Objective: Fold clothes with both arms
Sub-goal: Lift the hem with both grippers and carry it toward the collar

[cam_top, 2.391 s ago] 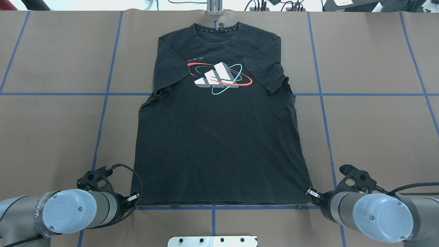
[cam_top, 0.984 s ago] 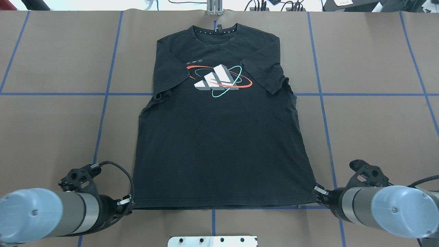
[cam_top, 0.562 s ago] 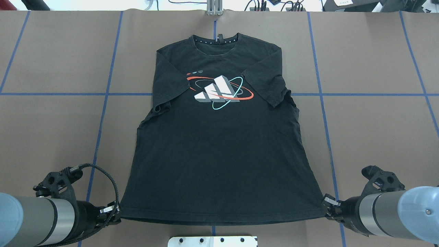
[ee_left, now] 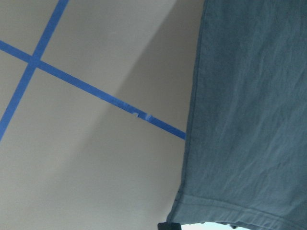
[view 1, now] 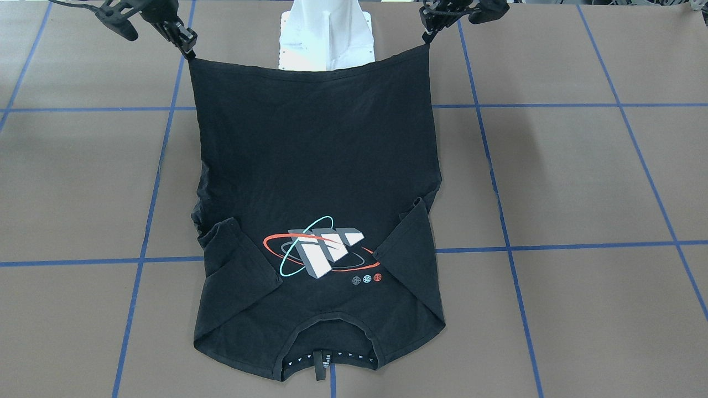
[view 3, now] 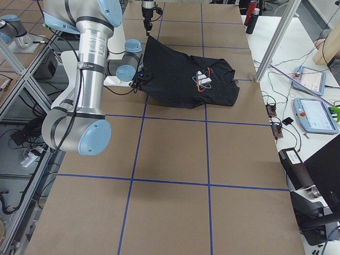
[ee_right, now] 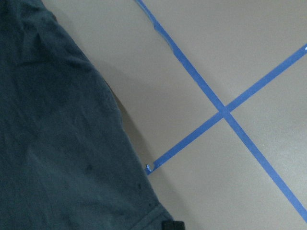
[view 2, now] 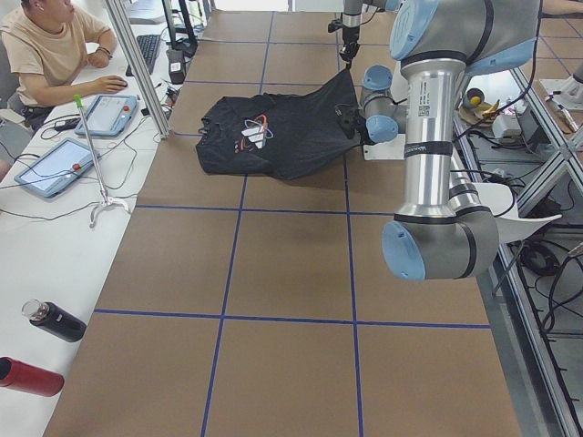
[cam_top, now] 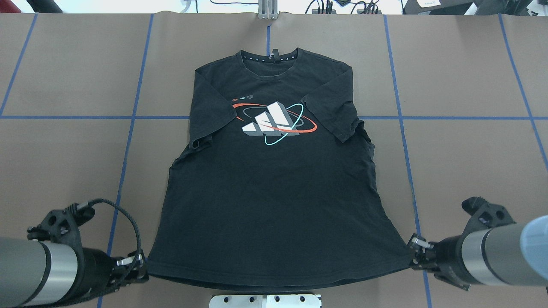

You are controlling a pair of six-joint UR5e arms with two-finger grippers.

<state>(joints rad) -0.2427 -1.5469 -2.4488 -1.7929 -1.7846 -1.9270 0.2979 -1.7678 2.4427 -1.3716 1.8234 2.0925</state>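
Our black left tool (cam_top: 139, 267) and right tool (cam_top: 414, 252) each clamp one hem corner, tensioning the black cotton T-shirt (cam_top: 269, 192) for folding.

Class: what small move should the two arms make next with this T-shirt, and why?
Probably carry both hem corners forward toward the collar: the left gripper and right gripper each pinch a corner of the T-shirt, hem raised, sleeves folded in, collar end on the table.

On the table (cam_top: 471, 162) lies the T-shirt (cam_top: 274, 192), hem corners in left claw (cam_top: 138, 266) and right claw (cam_top: 414, 252).
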